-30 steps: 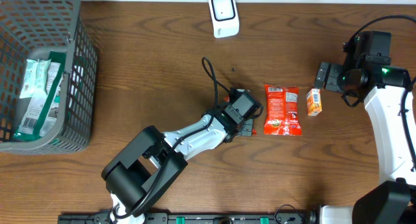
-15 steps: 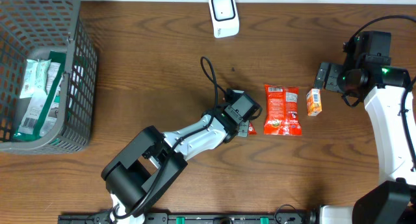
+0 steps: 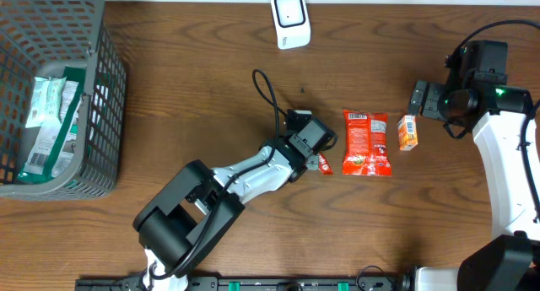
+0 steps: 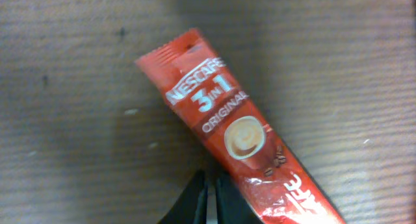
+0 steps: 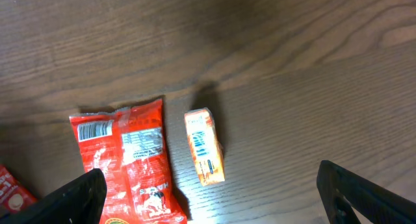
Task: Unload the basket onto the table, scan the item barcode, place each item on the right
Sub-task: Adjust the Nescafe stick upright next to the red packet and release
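Your left gripper (image 4: pixel 208 199) has its fingers pressed together beside the long edge of the Nescafé 3-in-1 sachet (image 4: pixel 229 123). The sachet lies on the wood at mid-table, printed face up, so the barcode is probably on the hidden side and must be turned toward the white scanner (image 3: pixel 291 19) at the far edge. Your right gripper (image 3: pixel 419 98) hangs spread wide over the red snack packet (image 5: pixel 127 162) and small orange carton (image 5: pixel 205 146), holding nothing, likely waiting out of the way.
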You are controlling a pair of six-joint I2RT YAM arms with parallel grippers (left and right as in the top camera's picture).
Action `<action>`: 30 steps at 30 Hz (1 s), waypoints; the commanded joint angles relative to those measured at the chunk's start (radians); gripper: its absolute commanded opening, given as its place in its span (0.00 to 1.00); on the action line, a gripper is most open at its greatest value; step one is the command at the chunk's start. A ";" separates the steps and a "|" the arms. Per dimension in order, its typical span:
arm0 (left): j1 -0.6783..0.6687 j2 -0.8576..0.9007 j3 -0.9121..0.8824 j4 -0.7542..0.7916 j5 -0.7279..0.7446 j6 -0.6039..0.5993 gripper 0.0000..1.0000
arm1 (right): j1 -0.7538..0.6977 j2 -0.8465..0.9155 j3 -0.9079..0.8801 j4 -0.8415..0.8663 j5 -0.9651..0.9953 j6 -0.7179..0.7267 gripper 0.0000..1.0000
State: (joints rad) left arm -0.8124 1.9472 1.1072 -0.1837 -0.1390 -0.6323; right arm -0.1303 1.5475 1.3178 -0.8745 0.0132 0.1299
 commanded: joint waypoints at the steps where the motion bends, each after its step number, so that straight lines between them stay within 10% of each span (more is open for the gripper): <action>1: 0.005 0.071 -0.012 0.020 -0.004 -0.009 0.12 | -0.006 -0.003 0.012 -0.001 -0.004 0.015 0.99; 13: 0.004 0.073 -0.012 0.169 0.161 0.050 0.16 | -0.006 -0.003 0.012 -0.001 -0.004 0.014 0.99; 30: 0.003 -0.098 -0.012 -0.038 0.068 0.122 0.13 | -0.006 -0.003 0.012 -0.001 -0.004 0.015 0.99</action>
State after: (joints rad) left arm -0.8116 1.8820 1.1038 -0.1932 -0.0807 -0.5228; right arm -0.1303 1.5475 1.3178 -0.8745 0.0132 0.1299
